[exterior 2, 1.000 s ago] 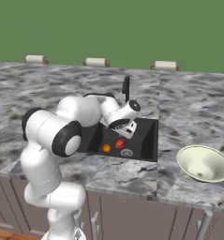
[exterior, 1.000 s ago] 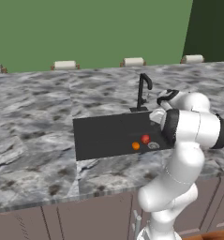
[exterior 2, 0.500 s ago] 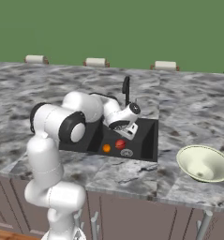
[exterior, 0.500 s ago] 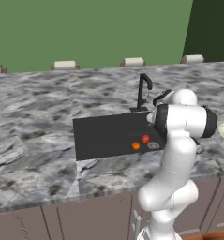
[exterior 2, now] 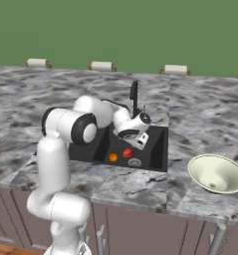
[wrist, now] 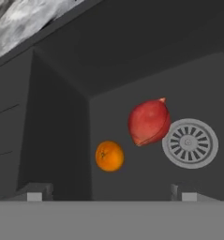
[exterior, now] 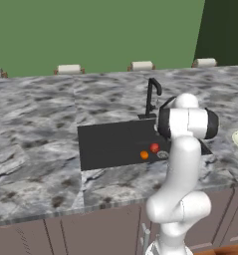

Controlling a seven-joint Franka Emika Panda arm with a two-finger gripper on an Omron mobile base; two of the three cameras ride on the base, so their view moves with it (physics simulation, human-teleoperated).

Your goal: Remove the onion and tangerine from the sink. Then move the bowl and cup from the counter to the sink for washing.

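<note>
Two items, onion [wrist: 148,122] and tangerine [wrist: 109,156], left in sink [exterior: 108,144]. Swung arm inward over basin; pincer [wrist: 108,193] fully open, empty. Removal not begun.

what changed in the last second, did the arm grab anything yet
Nothing grabbed. The arm swung its elbow up and over, bringing the open gripper above the sink, aimed at the onion and tangerine. Both fruits, the bowl and the counter stayed as they were.
</note>
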